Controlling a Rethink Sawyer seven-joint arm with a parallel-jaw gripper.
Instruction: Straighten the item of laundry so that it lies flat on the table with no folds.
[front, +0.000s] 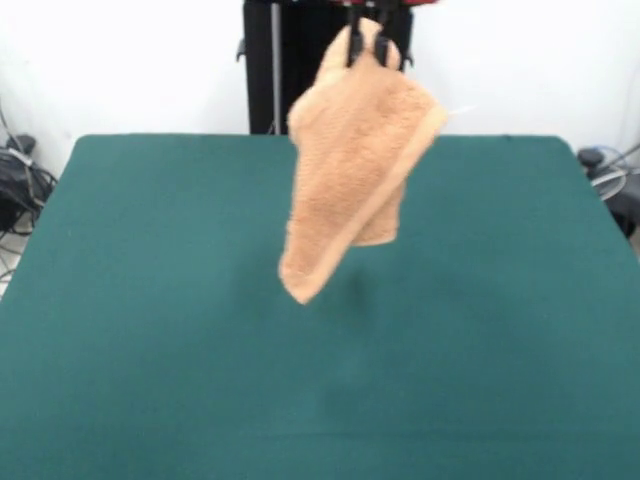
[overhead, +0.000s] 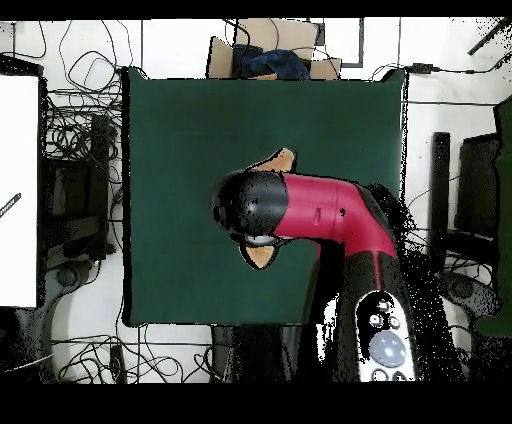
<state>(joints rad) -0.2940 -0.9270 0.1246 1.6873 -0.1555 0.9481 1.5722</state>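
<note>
Towel (front: 352, 170) hanging above the worktop (front: 140, 330)
It dangles from my fingers (front: 352, 48) over the worktop's middle, touching nothing below.

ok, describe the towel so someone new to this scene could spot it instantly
Start at the large dark green cloth-topped table. Above its far middle the black gripper hangs from the top edge, pinching a small orange-tan terry towel. The towel dangles folded and clear of the table, the only warm-coloured, airborne thing.

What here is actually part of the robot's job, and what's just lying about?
Part of the job:
- towel, hanging clear above the table
- gripper, pinching its top corner
- green table

Just lying about:
- cardboard box past the table's edge
- cables on the floor
</note>
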